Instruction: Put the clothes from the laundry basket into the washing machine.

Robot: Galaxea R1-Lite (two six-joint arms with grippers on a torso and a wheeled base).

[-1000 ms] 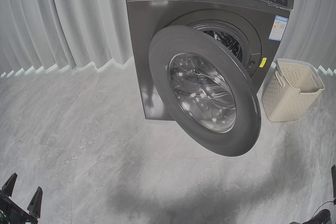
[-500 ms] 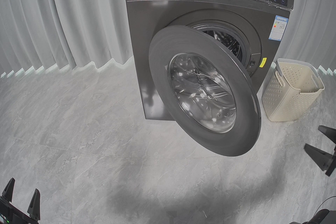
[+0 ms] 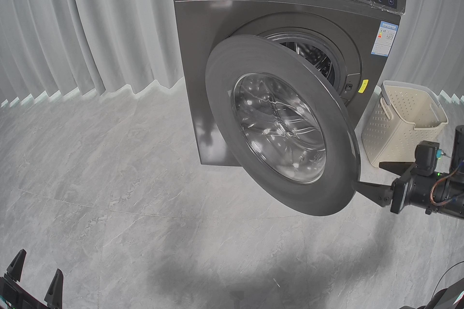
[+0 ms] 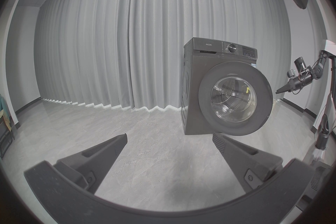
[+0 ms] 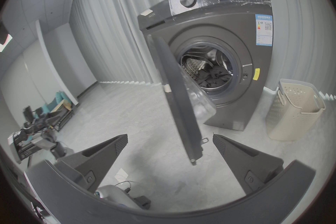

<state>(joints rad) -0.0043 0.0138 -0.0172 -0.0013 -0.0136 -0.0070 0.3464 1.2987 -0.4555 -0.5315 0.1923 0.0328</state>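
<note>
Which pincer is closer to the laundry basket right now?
Right. The right pincer sits just in front of the basket, by the door edge; the left pincer is far off across the floor.

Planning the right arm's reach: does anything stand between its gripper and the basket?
Nothing visible does. The right gripper hangs open just in front of the basket; the open door is on its left, not between them.

Grey washing machine [image 3: 203, 83] — cream perforated basket [image 3: 389, 141]
</note>
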